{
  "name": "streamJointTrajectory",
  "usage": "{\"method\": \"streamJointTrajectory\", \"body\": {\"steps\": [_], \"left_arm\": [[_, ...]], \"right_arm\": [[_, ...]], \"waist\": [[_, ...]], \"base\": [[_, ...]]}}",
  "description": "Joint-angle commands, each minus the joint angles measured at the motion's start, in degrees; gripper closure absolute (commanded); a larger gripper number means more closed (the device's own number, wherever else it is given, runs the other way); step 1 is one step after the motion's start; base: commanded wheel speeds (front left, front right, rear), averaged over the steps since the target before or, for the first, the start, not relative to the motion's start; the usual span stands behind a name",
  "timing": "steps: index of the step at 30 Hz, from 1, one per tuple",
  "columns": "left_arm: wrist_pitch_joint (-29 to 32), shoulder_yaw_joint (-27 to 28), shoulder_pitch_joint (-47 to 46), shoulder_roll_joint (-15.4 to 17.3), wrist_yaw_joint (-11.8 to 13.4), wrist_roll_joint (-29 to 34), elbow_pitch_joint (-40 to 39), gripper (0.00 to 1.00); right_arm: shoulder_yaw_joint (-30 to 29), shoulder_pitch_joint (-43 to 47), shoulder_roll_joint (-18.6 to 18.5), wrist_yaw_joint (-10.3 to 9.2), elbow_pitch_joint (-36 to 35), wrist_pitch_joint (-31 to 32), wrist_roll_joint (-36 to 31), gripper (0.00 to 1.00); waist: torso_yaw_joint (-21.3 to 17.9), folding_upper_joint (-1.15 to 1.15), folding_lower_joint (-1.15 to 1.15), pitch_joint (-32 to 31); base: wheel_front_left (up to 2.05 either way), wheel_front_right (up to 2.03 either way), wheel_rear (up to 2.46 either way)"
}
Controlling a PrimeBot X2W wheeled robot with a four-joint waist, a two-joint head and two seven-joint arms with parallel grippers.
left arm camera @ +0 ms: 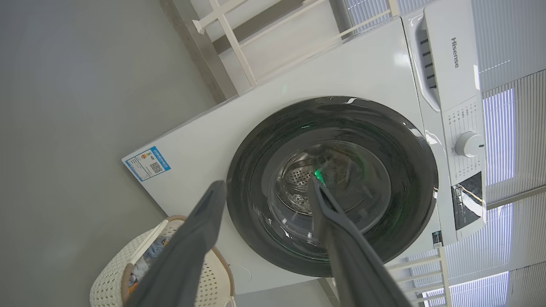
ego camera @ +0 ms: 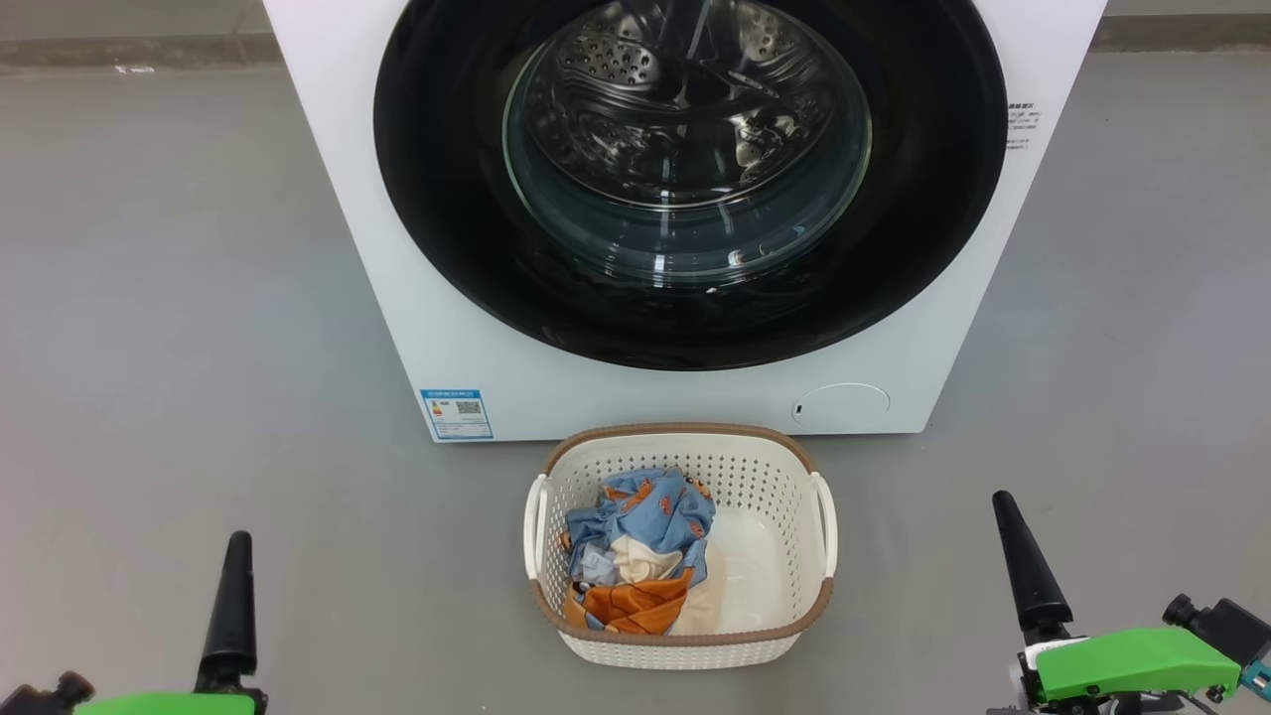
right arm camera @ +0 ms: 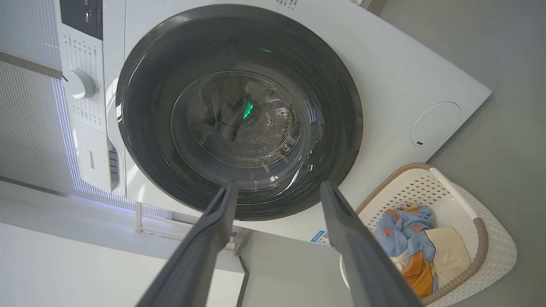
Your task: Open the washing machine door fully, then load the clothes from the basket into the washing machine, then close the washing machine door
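Head view: the washing machine [ego camera: 417,298] sits dead ahead with the washing machine door [ego camera: 447,199] shut flat against its front. You can see the steel drum through the glass bowl. The basket [ego camera: 685,433] is parked on the grey floor [ego camera: 149,298] just in front of the machine, right below the door and about midway between the machine's blue sticker [ego camera: 456,413] and its round service flap [ego camera: 842,406]. The clothes [ego camera: 640,541] are all in the basket, a blue printed piece on top with orange and cream bits under it, bunched toward the sticker side.

The left gripper [left arm camera: 266,181] has its fingers spread wide with nothing between them, and it points at the door from well back. Same deal for the right gripper [right arm camera: 278,183]: splayed apart, empty, aimed at the door's lower edge. Both hang farther from the machine than the basket does, one off each side of it, touching nothing.
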Motion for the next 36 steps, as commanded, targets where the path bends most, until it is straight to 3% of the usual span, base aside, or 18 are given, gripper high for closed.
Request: {"method": "streamJointTrajectory", "body": {"steps": [1, 27, 36], "left_arm": [[-0.73, 0.52, -2.71, 1.83, -0.11, 1.79, -2.06, 0.0], [-5.18, -1.36, -2.77, 4.96, -0.16, 29.03, -3.23, 0.0], [-6.73, -2.32, -3.03, 5.35, -0.18, 35.05, -3.05, 0.0]], "right_arm": [[0.97, -3.19, -0.44, -0.03, -1.96, -0.63, -2.0, 0.0], [1.3, -4.29, 0.0, -0.04, -2.81, -4.98, -30.51, 0.0], [1.39, -4.68, 0.27, -0.05, -2.82, -6.49, -39.87, 0.0]], "waist": [[0.01, 0.0, 0.0, 0.0], [0.07, 0.0, 0.0, -0.02], [0.16, 0.0, 0.0, -0.12]], "base": [[0.0, 0.0, 0.0], [0.0, 0.0, 0.0], [0.0, 0.0, 0.0]]}}
